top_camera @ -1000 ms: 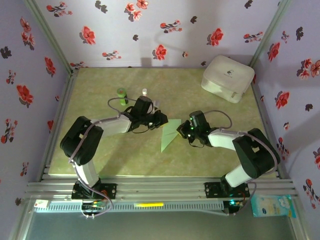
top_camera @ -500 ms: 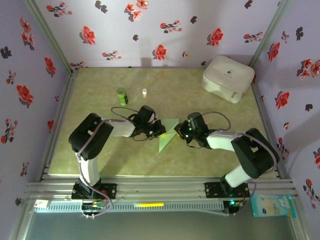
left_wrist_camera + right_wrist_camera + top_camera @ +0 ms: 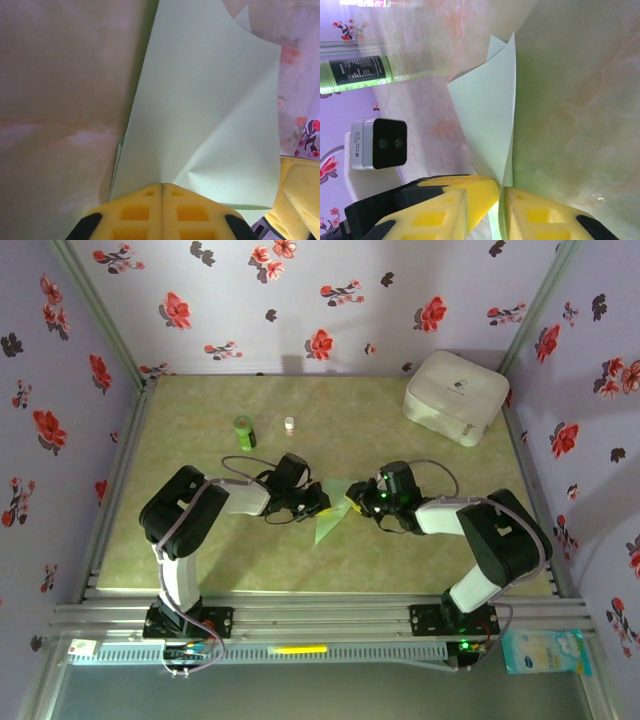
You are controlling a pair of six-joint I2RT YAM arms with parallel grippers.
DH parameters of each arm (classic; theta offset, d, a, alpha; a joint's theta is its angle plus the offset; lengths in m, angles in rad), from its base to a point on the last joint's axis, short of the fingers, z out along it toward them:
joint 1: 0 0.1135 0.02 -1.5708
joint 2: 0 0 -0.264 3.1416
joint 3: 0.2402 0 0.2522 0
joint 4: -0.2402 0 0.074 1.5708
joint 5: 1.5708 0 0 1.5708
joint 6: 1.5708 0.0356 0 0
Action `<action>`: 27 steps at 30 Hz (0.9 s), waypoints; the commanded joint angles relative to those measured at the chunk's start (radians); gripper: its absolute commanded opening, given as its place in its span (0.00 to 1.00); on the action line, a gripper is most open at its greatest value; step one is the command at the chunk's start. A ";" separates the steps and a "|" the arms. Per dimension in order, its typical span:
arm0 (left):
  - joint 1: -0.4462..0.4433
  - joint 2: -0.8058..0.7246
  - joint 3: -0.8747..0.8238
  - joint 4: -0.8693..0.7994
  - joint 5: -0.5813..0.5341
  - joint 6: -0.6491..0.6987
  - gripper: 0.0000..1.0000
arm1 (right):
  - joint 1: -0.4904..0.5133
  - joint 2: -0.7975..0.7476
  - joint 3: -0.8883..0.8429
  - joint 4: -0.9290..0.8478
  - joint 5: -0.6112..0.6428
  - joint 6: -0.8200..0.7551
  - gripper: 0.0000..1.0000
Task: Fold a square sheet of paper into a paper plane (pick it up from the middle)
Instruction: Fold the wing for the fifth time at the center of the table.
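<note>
Pinching the paper plane (image 3: 210, 115) at one edge, my left hand (image 3: 161, 192) is clenched, its two yellow pads pressed flat together with the pale green sheet fanning out from between them and curling up off the counter (image 3: 400, 550). My right hand (image 3: 501, 192) meets the same paper from the other side; its pads stand slightly apart, released, and the thin folded edge runs through the narrow gap between them. Both hands sit low, close to each other near the middle of the counter. From above, the paper lies between them, with its sharp tip pointing toward the near edge. Beyond my left hand, toward the far left corner, a green bottle (image 3: 243, 431) stands upright with a small white bottle (image 3: 289, 425) just beside it, both well apart from the paper. A white rounded case (image 3: 455, 395) rests in the far right corner.
</note>
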 commanded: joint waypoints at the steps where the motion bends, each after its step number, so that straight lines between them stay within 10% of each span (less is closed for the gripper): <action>1: -0.004 0.018 -0.022 -0.008 -0.023 0.021 0.02 | -0.018 0.021 0.030 -0.049 -0.057 -0.067 0.26; 15: -0.003 -0.011 -0.043 0.041 -0.024 0.018 0.02 | -0.039 0.074 0.075 -0.112 -0.082 -0.120 0.20; 27: -0.006 -0.145 -0.050 0.042 -0.055 0.148 0.29 | -0.032 -0.002 0.081 -0.174 -0.022 -0.082 0.02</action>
